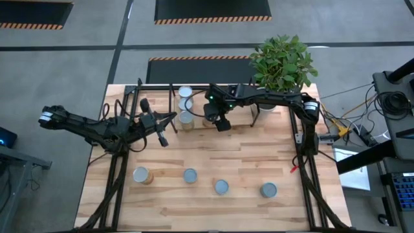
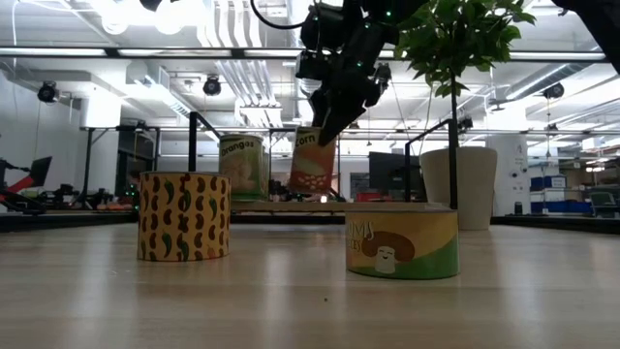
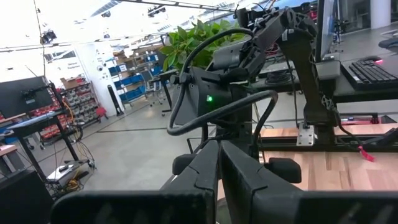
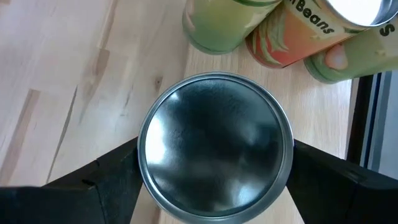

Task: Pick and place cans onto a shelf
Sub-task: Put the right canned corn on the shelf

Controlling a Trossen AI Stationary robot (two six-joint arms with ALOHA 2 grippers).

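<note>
My right gripper [image 1: 217, 121] is shut on a corn can [image 2: 314, 163] over the shelf [image 2: 291, 206] at the table's far side. The right wrist view shows the can's silvery top [image 4: 214, 146] between the two fingers. More cans [image 1: 186, 103] stand on the shelf to the held can's left. Several cans [image 1: 190, 175] stand upright in a row near the table's front edge, among them a bean-patterned can [image 2: 184, 215] and a mushroom can [image 2: 401, 242]. My left gripper [image 1: 169, 118] hovers shut and level at the shelf's left part, holding nothing. My right gripper pinches the corn can between its two fingers, one on each opposite side of the can's wall just below the top rim [image 4: 142, 163]. The fingers slant down from the table's right. The can hangs tilted, its lower end [image 2: 308, 192] close over the shelf's board; whether it touches, I cannot tell.
A white pot [image 2: 470, 184] with a leafy plant [image 1: 282, 61] stands at the far right, beside the right arm. The shelf's black bars [image 1: 139, 97] rise near the left gripper. Bare tabletop [image 1: 246, 155] lies between the shelf and the front row of cans.
</note>
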